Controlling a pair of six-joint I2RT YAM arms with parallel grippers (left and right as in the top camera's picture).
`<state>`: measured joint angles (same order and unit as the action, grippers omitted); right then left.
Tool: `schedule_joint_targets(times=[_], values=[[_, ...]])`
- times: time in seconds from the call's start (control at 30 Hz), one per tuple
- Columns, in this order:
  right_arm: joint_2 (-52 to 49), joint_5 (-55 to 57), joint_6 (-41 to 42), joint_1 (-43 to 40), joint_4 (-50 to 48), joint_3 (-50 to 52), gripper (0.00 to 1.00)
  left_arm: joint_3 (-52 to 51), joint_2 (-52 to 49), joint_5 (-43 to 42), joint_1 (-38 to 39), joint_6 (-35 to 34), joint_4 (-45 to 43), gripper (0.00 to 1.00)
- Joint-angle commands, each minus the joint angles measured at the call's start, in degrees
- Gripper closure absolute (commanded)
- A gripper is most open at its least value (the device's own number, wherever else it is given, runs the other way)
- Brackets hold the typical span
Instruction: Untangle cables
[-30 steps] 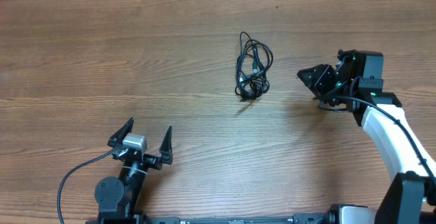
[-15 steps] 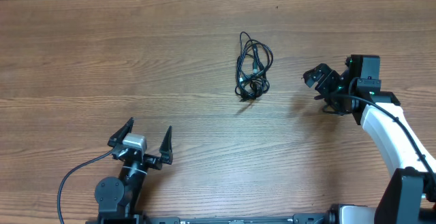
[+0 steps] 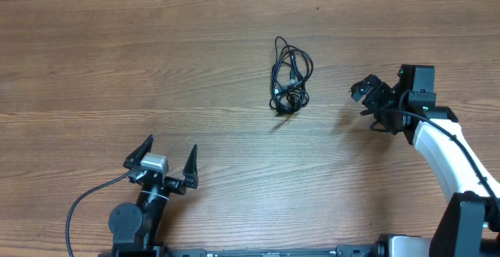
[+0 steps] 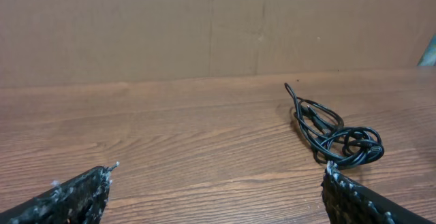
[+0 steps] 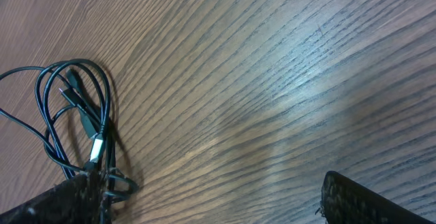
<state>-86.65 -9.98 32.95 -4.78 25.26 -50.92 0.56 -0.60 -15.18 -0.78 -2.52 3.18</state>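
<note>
Our right gripper [image 3: 362, 101] retreated, spread wide, empty like our left gripper [image 3: 171, 143]. Thin glossy black cables [image 3: 290, 78] lie knotted in loops.

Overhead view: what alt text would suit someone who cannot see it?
A tangled bundle of thin black cables lies untouched on a wooden table. The right gripper, open, is near it; the left gripper, open, is farther off.

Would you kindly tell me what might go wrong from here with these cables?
The thin black cables lie in one tight bundle, so the open right gripper may pinch several strands and drag everything. The open left gripper sits far away, pinning nothing. Cords lying flat on the wooden table may slip the grip.
</note>
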Motion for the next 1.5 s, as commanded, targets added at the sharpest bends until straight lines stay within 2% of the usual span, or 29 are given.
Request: schedule_joint_targets(times=[0.0,0.73,1.47], values=[[-0.26,1.01,-0.37,0.22,-0.48,0.9,0.0,-0.28,0.24,0.31,-0.17,1.27,-0.17,0.01],[-0.28,3.98,-0.35,0.22,-11.54,11.45,0.0,-0.28,0.24,0.31,-0.17,1.27,-0.17,0.01],[-0.26,3.93,-0.37,0.22,-15.65,11.96,0.0,-0.28,0.24,0.33,-0.17,1.27,-0.17,0.0]])
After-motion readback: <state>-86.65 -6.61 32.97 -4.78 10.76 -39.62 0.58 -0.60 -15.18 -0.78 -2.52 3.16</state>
